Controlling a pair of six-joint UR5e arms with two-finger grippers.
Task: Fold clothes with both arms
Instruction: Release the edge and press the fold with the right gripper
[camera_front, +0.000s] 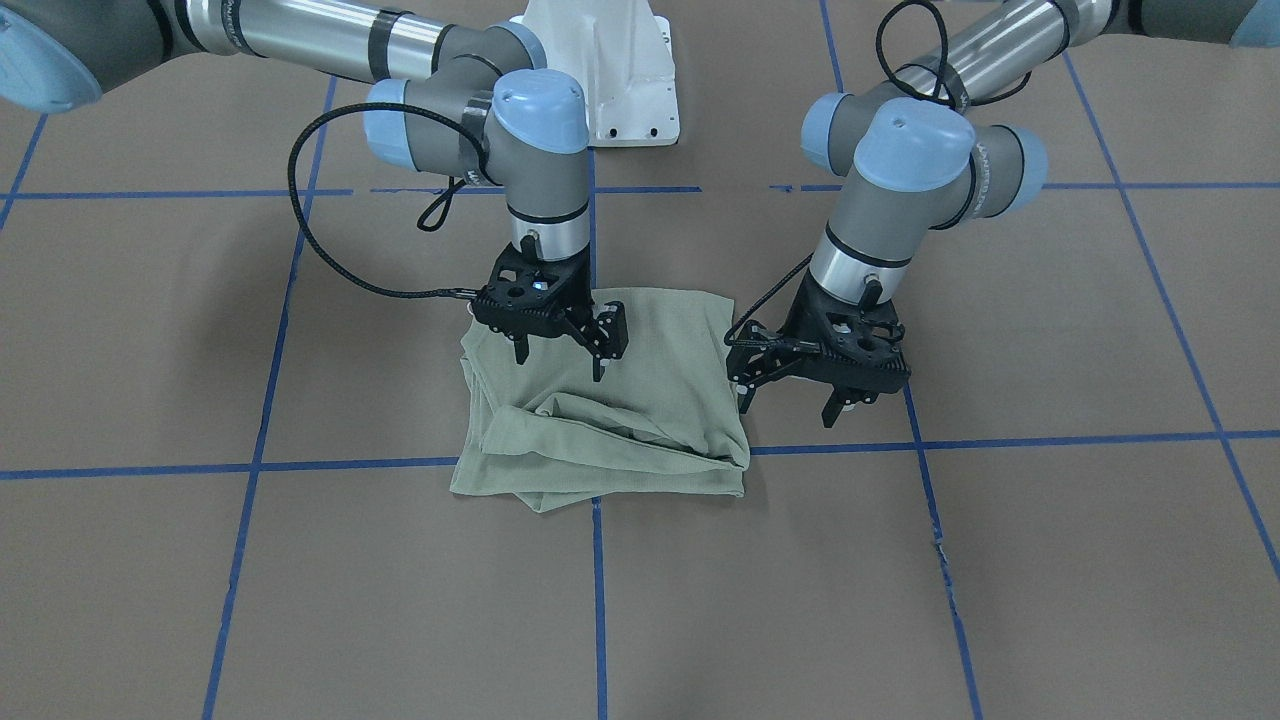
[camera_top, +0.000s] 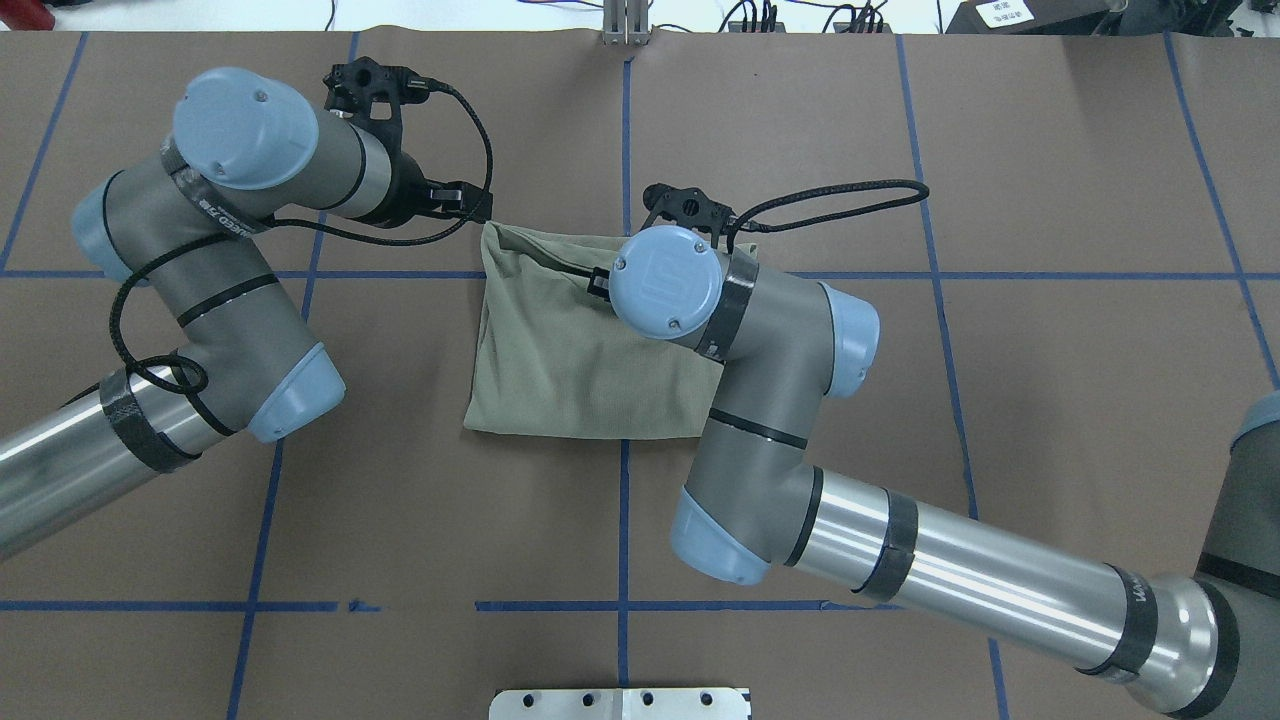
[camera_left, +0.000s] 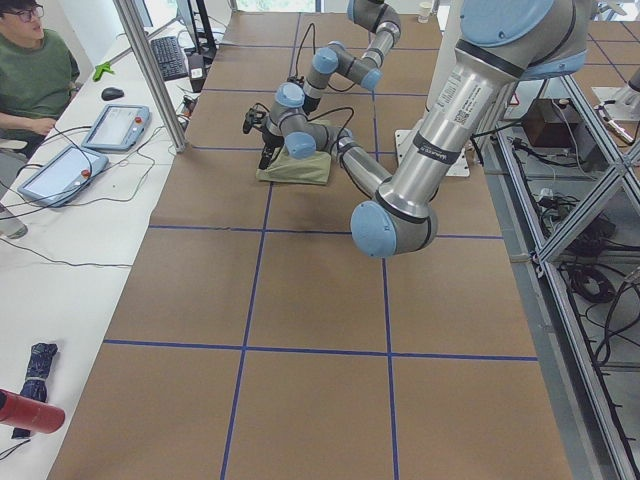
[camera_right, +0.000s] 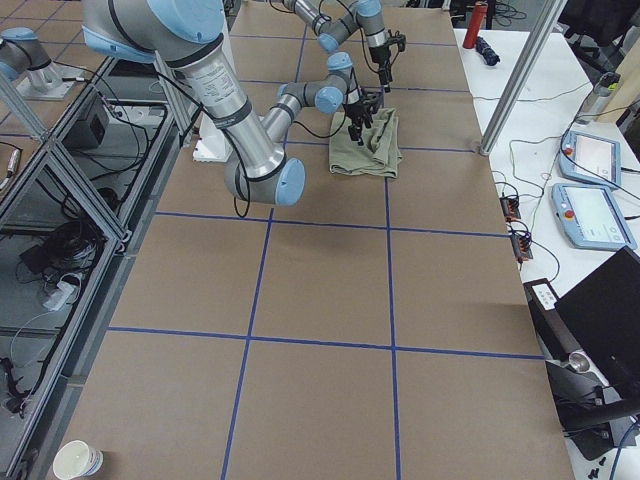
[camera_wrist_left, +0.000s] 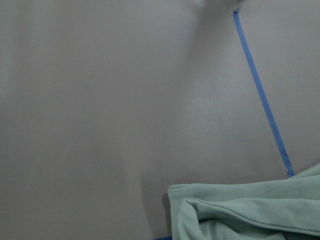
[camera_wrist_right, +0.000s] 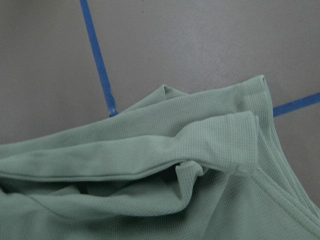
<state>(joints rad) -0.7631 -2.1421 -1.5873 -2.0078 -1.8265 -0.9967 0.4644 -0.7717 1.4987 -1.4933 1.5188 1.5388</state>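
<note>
The front-facing view shows both sets of jaws spread wide and empty; in the overhead view the wrist covers the right gripper's. The right gripper hangs over the shirt, and the left gripper hangs just beside its edge. The pale green shirt lies mid-table, folded to a rough square with rumpled, layered front edges.

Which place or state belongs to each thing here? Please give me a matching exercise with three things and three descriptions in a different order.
Things:
1. sage-green shirt
2. left gripper
3. right gripper

Descriptions:
A. open, above the shirt
B. folded, lying on the table
C. open, above bare table beside the shirt

Pairs: 1-B, 2-C, 3-A
</note>
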